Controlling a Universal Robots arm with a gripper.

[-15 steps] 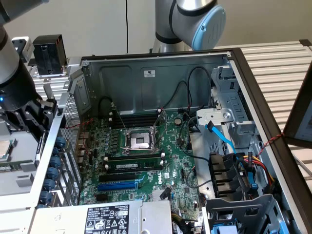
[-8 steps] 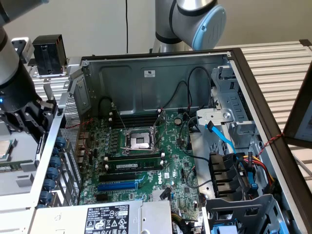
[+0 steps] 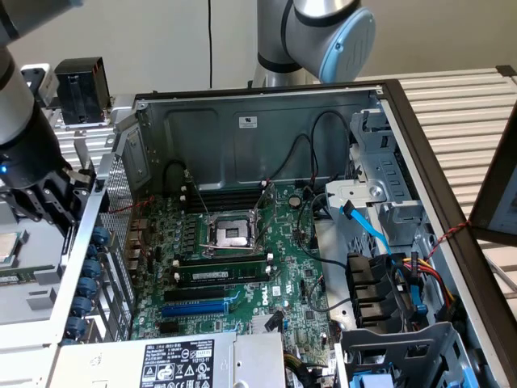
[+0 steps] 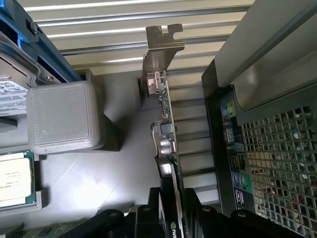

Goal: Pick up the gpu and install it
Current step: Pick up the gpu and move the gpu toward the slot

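Exterior view: a careless lift could clip the case (image 3: 242, 141), since the arm (image 3: 23, 121) reaches down on the exterior view's left with its wrist low beside the perforated wall.

Wrist view: gripping off-centre might tip the gpu (image 4: 166, 124) (it stands on edge over the worktop (image 4: 99, 183), near the case). The gripper (image 4: 172, 210) straddles it, fingers (image 4: 151, 208) closed on it, pinching.

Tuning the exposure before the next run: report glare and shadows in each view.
Wrist view: a bright glare patch on the grey surface; the grey block throws a dark shadow toward the gpu. Exterior view: the slatted table is brightly lit, the motherboard sits in the case's dimmer shade.
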